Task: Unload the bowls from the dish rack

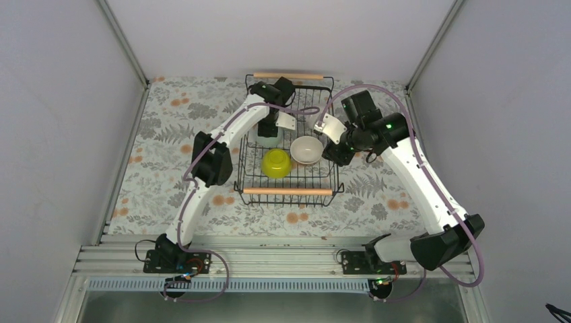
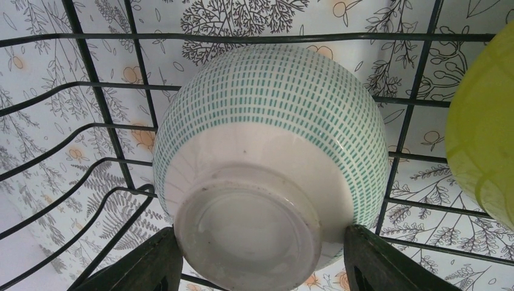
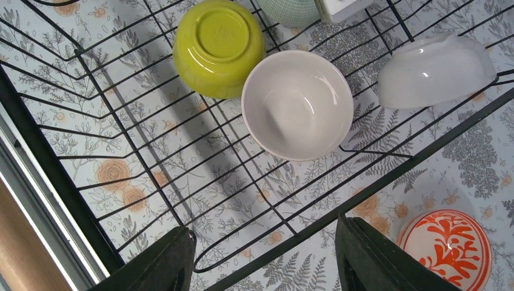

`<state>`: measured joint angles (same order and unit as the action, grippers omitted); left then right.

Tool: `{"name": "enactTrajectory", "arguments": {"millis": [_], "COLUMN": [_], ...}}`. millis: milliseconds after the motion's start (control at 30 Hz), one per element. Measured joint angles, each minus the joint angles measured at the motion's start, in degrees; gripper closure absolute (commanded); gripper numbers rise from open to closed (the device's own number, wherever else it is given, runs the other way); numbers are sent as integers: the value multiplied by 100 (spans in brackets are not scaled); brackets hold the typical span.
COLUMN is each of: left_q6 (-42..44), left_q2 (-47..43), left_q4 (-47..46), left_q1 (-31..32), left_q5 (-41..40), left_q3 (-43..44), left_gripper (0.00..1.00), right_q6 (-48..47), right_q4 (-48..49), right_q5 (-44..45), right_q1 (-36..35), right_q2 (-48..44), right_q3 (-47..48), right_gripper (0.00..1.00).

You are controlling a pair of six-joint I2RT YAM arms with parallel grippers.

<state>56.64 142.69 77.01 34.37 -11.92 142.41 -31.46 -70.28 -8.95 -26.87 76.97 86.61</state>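
Observation:
The black wire dish rack with two wooden bar handles stands mid-table. A teal-dashed white bowl lies upside down in it. My left gripper is open, one finger on each side of that bowl's foot, close against it; the same left gripper sits over the rack's back left. A yellow-green bowl lies upside down and a plain white bowl stands upright. My right gripper is open and empty above the rack's right rim, short of the white bowl.
A glossy white bowl-shaped thing lies tilted at the rack's right side. An orange-patterned bowl rests upright on the floral table just outside the rack. Grey walls enclose the table on three sides.

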Motion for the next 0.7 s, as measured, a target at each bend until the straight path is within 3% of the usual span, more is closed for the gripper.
{"name": "enactTrajectory", "arguments": {"millis": [133,367,700], "left_q6": [0,7,55], "left_q2": [0,70,85], "left_q4": [2,2,2], "left_q1": [17,68,133], "left_q5": [-4,-4,-4], "left_q3": [11,118,181], "left_gripper": [32,19,31], "right_q6": [0,-2,-13], "right_q4": [0,7,22], "right_q5": [0,0,-15], "right_q1": [0,2,39], "right_q2": [0,0,2], "right_q3": [-2,-59,-177], "right_gripper": [43,44,46]}}
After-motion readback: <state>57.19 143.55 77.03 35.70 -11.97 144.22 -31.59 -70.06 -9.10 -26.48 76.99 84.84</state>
